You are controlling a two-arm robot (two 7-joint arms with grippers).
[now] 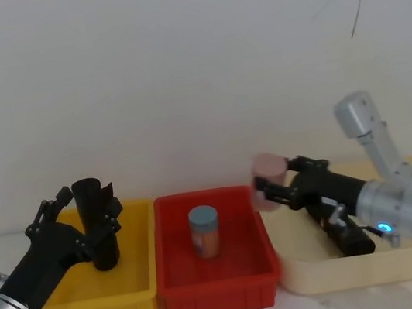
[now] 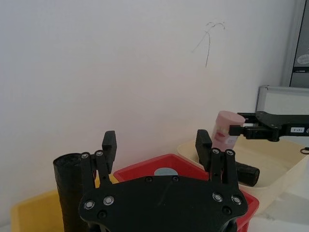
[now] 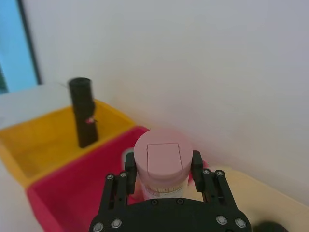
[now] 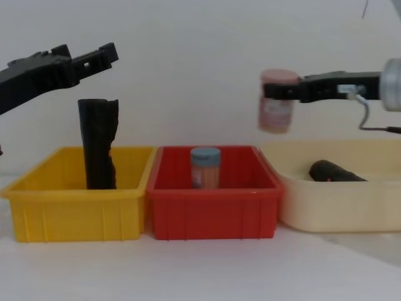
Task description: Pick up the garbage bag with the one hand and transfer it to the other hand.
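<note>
The garbage bag (image 4: 96,144), a black roll, stands upright in the yellow bin (image 4: 75,213) and rises above its rim; it also shows as a dark cylinder (image 3: 83,111) far off. My left gripper (image 4: 103,55), on the green-lit arm, hovers open just above the garbage bag (image 1: 99,234), with nothing between its spread fingers (image 2: 109,142); the roll (image 2: 67,193) stands just outside one finger. My right gripper (image 1: 270,190), on the blue-lit arm, is shut on a pink-lidded jar (image 3: 161,159), held in the air (image 4: 276,103) between the red bin and the cream tray.
The red bin (image 1: 218,282) in the middle holds a blue-lidded jar (image 1: 205,231). A cream tray (image 4: 338,207) at the right has another black roll (image 4: 332,171) lying in it. A white wall stands close behind the bins.
</note>
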